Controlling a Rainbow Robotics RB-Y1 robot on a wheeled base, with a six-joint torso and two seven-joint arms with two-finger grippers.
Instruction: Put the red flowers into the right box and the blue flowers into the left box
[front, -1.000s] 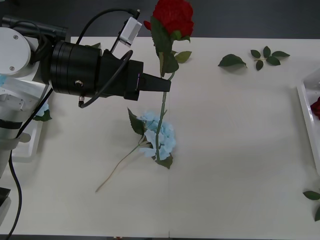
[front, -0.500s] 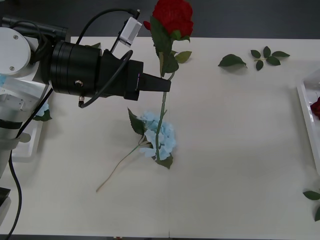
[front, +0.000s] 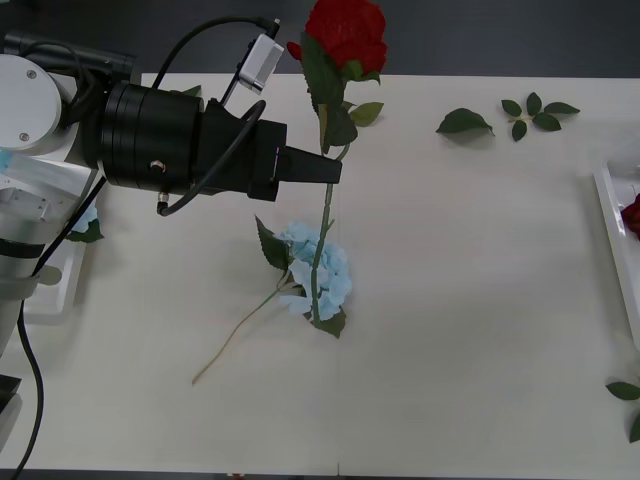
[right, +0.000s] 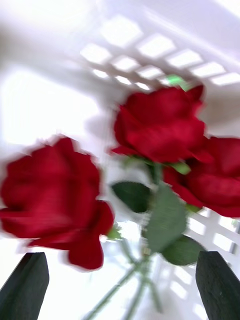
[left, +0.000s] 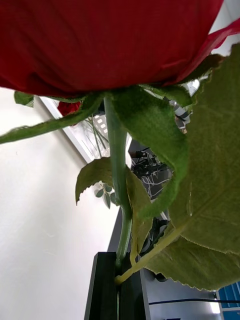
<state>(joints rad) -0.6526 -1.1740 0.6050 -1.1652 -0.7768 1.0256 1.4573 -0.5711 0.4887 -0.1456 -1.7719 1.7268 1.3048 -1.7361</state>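
Observation:
My left gripper is shut on the green stem of a red flower, holding it upright above the table's middle. In the left wrist view the stem runs down between the closed black fingers. One of the blue flowers lies on the table under the hanging stem. The right box is at the right edge with a red flower in it. My right gripper is open just above three red flowers lying on that box's white floor. The left box peeks out behind my left arm.
Loose green leaf sprigs lie at the table's far right and near its front right corner. A bit of blue bloom and a leaf show in the left box. Bare tabletop lies between the blue flower and the right box.

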